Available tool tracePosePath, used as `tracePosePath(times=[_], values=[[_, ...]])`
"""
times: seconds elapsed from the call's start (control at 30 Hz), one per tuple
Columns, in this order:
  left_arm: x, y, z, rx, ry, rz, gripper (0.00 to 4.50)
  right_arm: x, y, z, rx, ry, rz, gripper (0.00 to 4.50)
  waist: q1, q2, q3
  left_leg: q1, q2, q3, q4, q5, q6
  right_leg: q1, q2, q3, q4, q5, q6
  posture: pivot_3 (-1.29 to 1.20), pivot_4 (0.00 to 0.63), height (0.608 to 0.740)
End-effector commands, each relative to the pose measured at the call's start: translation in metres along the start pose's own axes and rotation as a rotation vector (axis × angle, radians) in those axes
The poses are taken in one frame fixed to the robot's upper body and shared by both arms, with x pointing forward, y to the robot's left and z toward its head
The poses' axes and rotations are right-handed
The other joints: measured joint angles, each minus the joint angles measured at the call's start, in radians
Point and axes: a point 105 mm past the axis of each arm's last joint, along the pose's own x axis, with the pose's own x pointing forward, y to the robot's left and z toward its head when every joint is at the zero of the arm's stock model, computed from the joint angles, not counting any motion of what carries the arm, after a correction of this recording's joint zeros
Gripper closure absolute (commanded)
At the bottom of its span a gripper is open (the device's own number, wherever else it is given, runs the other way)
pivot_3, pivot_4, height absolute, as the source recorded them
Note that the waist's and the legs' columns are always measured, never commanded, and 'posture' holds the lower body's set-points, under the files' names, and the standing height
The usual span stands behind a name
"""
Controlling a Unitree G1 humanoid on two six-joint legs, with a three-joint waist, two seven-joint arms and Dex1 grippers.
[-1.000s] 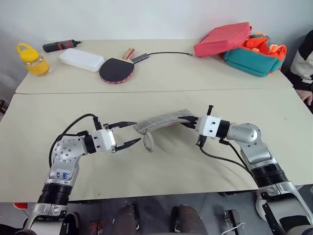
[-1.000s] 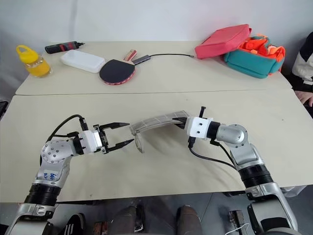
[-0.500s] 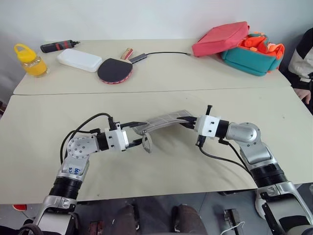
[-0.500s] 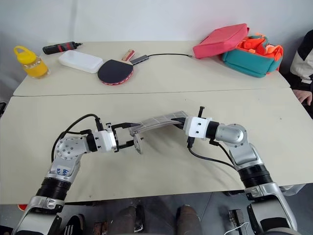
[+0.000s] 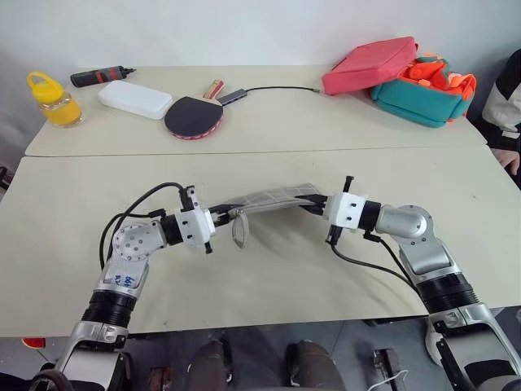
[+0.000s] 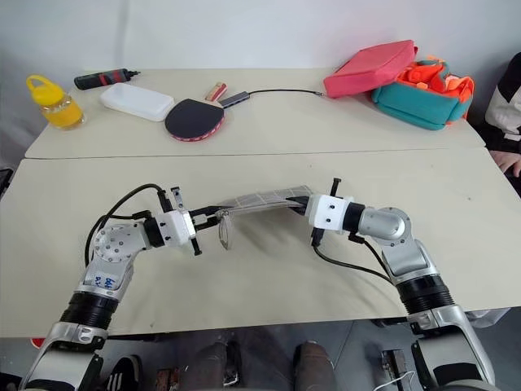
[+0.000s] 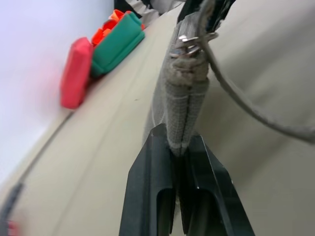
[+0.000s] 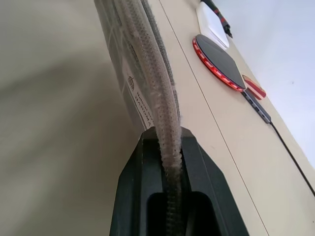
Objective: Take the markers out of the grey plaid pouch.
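Note:
The grey plaid pouch hangs stretched between my two grippers, a little above the front table. My left gripper is shut on the pouch's left end, where a grey ring loop dangles. In the left wrist view its black fingers clamp the pouch's seam. My right gripper is shut on the right end. The right wrist view shows the fuzzy zipper edge pinched between that gripper's fingers. The markers are out of view.
On the back table lie a yellow bottle, a thick black cylinder with a red band, a white box, a paddle, and a cable. A pink-red case leans on a teal case. A person's sleeve is at the right edge.
My left gripper moved right to the pouch's left end and closed on it. The sagging end rose, so the pouch now hangs straighter. The right arm kept still.

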Motion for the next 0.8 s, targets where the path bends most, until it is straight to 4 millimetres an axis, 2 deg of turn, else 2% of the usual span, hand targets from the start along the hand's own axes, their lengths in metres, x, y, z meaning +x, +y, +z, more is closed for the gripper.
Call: tracePosePath(times=[0.03, 0.17, 0.3, 0.43, 0.53, 0.6, 0.7, 0.73, 0.8], values=[[-0.003, 0.015, 0.0, 0.108, 0.023, 0.055, 4.5, 0.006, -0.033, 0.012, -0.086, -0.03, -0.13, 3.36, -0.003, 0.0, 0.0, 0.0, 0.0, 0.0, 0.0, 0.0, 0.0, 0.0, 0.0, 0.0, 0.0, 0.0, 0.0, 0.0, 0.15, 0.74], [0.002, 0.003, -0.004, 0.135, 0.05, 0.045, 4.5, 0.013, -0.036, -0.001, -0.139, 0.042, -0.131, 2.0, -0.004, 0.0, 0.0, 0.0, 0.0, 0.001, -0.001, 0.0, 0.0, 0.0, 0.0, 0.0, 0.001, 0.0, 0.0, 0.0, 0.15, 0.74], [0.008, -0.011, -0.009, 0.104, 0.097, 0.044, 4.5, -0.003, -0.03, -0.001, 0.003, 0.019, -0.096, 2.0, 0.006, 0.0, 0.0, 0.0, 0.0, 0.001, -0.004, 0.0, 0.0, 0.0, 0.0, -0.001, 0.001, 0.0, 0.0, 0.0, 0.15, 0.74], [0.015, -0.023, -0.013, 0.058, 0.125, 0.045, 4.5, -0.025, -0.024, 0.016, 0.381, -0.076, -0.069, 2.0, 0.01, 0.0, 0.0, -0.002, -0.001, 0.0, -0.004, 0.0, 0.0, 0.0, 0.0, -0.002, 0.0, 0.001, 0.001, 0.0, 0.15, 0.74], [0.017, -0.029, -0.018, 0.024, 0.153, 0.045, 4.5, -0.032, -0.01, 0.041, 0.657, -0.155, 0.011, 2.0, 0.005, 0.0, 0.0, -0.001, 0.0, -0.002, -0.001, 0.0, 0.0, 0.0, 0.0, -0.001, -0.001, 0.001, 0.001, 0.0, 0.15, 0.74], [0.019, -0.029, -0.018, 0.014, 0.156, 0.055, 4.5, -0.032, 0.003, 0.052, 0.785, -0.166, 0.07, 2.0, 0.002, 0.0, 0.0, 0.0, 0.0, -0.005, -0.001, 0.0, 0.001, 0.001, 0.0, -0.001, 0.0, 0.001, 0.0, 0.0, 0.15, 0.74], [0.023, -0.027, -0.014, 0.033, 0.14, 0.058, 4.5, -0.023, 0.038, 0.055, 0.911, -0.087, 0.154, 2.0, 0.004, 0.0, 0.0, 0.0, 0.0, -0.007, -0.001, 0.0, 0.001, 0.001, 0.0, -0.001, 0.0, 0.001, 0.0, 0.0, 0.15, 0.74], [0.025, -0.026, -0.012, 0.048, 0.137, 0.056, 4.5, -0.015, 0.048, 0.054, 0.974, -0.07, 0.14, 2.0, 0.004, 0.0, 0.0, 0.0, 0.0, -0.007, 0.0, 0.0, 0.001, 0.001, 0.0, -0.001, 0.0, 0.001, 0.0, 0.0, 0.15, 0.74], [0.027, -0.026, -0.011, 0.061, 0.136, 0.056, 4.5, -0.001, 0.053, 0.054, 1.053, -0.064, 0.087, 2.0, 0.004, 0.0, 0.0, 0.0, 0.0, -0.007, -0.001, 0.0, 0.002, 0.001, -0.001, -0.001, 0.0, 0.001, 0.0, 0.0, 0.15, 0.74]])
